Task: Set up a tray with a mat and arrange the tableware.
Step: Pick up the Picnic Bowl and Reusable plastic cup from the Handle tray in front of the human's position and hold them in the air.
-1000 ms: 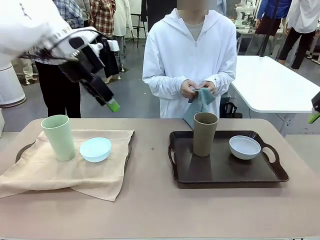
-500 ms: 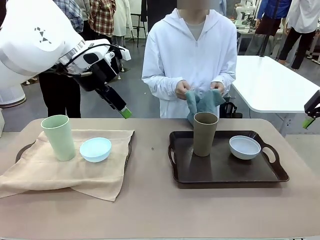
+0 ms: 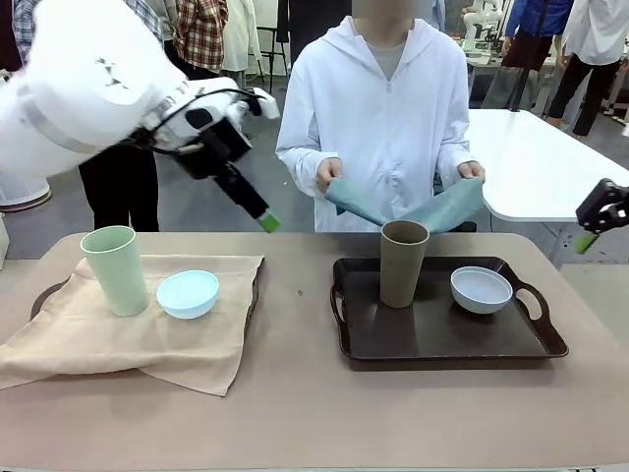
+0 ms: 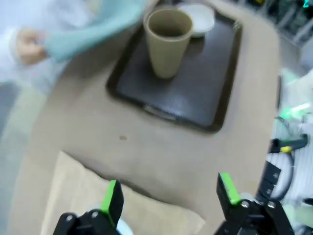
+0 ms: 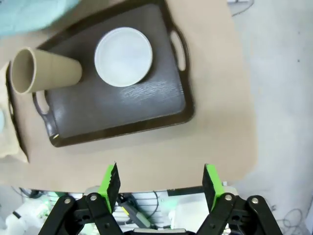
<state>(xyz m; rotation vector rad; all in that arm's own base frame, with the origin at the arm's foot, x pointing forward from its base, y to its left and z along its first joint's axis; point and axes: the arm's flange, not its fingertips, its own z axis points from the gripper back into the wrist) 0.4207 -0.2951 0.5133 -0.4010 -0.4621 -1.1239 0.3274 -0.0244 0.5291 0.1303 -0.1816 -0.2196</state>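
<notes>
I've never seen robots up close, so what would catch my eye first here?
A big white arm's left gripper hangs open above the table, near a green cup and blue bowl on a beige cloth. Across the table a person holds a teal cloth spread wide, behind a dark tray carrying a brown cup and white bowl.

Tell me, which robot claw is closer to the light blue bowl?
The left. The left gripper hangs in the air beyond and right of the light blue bowl; the right gripper is off the table's right end, past the dark tray.
</notes>
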